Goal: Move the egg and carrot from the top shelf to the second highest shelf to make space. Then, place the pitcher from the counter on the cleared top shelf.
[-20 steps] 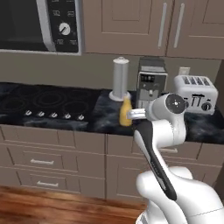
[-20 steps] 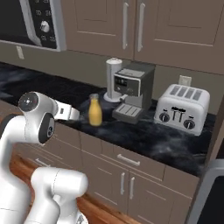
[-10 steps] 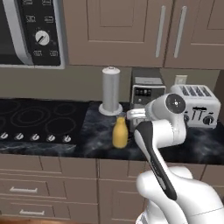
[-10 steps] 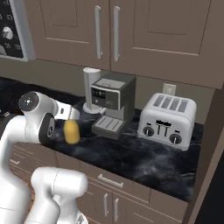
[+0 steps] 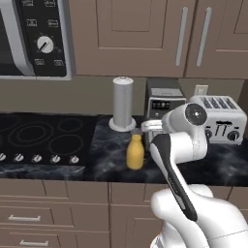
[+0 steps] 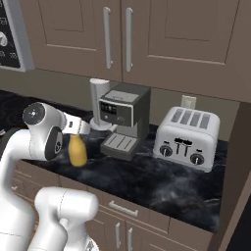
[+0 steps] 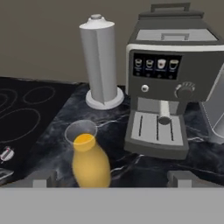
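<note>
Saw pitcher (image 7: 89, 164) upright on table (image 7: 131, 168), near coffee machine (image 7: 168, 78); my hand (image 7: 109, 179) spread wide, holding nothing.

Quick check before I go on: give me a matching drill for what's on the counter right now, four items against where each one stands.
Things:
1. pitcher
2. grey cylinder on a round base
3. coffee machine
4. toaster

Places:
A. farthest from the cooktop
B. near the counter's front edge, just ahead of the gripper
C. back of the counter, next to the cooktop
D. between the cylinder and the toaster

Pairs: 1-B, 2-C, 3-D, 4-A
</note>
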{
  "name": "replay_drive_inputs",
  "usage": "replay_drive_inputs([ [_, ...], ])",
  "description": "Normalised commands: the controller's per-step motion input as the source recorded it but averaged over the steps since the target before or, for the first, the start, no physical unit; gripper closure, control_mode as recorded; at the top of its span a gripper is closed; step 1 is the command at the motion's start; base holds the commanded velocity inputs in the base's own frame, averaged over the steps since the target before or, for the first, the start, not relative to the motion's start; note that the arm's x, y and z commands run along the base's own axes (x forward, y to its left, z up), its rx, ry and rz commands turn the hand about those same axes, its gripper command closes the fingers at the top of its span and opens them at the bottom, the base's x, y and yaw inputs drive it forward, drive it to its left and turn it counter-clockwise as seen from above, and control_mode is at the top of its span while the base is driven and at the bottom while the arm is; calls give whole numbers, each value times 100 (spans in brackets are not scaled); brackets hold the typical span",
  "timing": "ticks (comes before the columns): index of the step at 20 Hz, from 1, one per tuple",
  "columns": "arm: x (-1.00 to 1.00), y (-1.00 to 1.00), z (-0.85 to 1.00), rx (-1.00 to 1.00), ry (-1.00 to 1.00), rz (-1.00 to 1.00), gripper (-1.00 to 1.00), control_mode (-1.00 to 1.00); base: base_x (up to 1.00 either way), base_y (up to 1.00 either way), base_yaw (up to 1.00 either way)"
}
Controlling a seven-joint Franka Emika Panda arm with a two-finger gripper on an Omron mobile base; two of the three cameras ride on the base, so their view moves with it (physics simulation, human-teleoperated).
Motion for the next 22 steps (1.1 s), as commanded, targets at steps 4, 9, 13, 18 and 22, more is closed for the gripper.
replay_drive_inputs([
  [4, 0, 0, 0, 0, 0, 0, -100, 100, 0, 42, -1],
  [9, 8, 8, -9, -2, 5, -1, -100, -100, 6, 24, -1],
  [13, 19, 5, -28, -3, 15, -4, -100, -100, 0, 0, 0],
  [18, 25, 0, -21, 0, 17, -2, -100, -100, 0, 0, 0],
  [22, 27, 0, -20, 0, 14, 0, -100, -100, 0, 0, 0],
])
